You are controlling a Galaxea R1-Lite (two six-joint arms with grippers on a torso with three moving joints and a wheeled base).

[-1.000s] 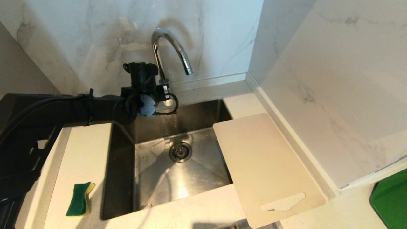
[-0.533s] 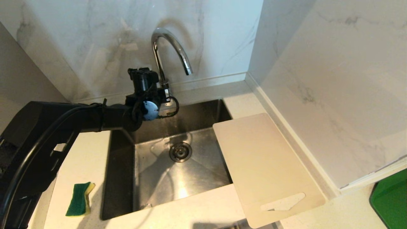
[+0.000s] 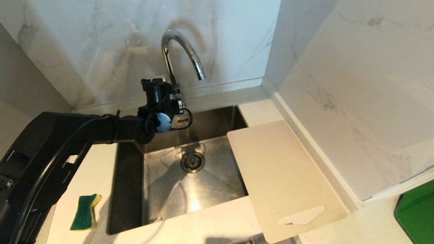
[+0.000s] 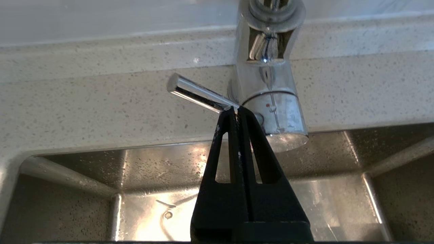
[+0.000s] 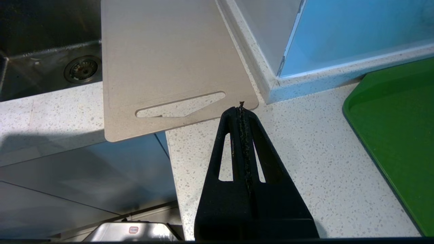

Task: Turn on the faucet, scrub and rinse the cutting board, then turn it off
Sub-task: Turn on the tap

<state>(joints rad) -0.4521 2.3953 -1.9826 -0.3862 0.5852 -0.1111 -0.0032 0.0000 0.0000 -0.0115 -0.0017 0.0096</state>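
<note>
So the left gripper (image 4: 236, 109) has its two black fingers pressed flat together, nothing between them, and the tips sit right at the thin chrome lever (image 4: 196, 93) where it joins the faucet (image 3: 181, 54) base. Can't really say if it's touching or just under it. The lever is a skinny shiny rod sticking out sideways, slightly tilted, and the tap body is a mirror-finish cylinder with a tall gooseneck arching over the sink (image 3: 129, 189). No water coming out that I can see.

The left arm reaches in from the left, stretched low across the counter's back edge, wrist bent toward the tap.

The cutting board (image 3: 281, 176) is a thin cream plastic rectangle, rounded corners, tapered slot near the front, lying flat half over the sink's right side and half on the speckled countertop (image 5: 305, 169).

The right gripper (image 5: 241, 107) is pinched closed too, hanging over the counter near the board's front corner. A green and yellow sponge (image 3: 83, 211) sits left of the steel basin.
</note>
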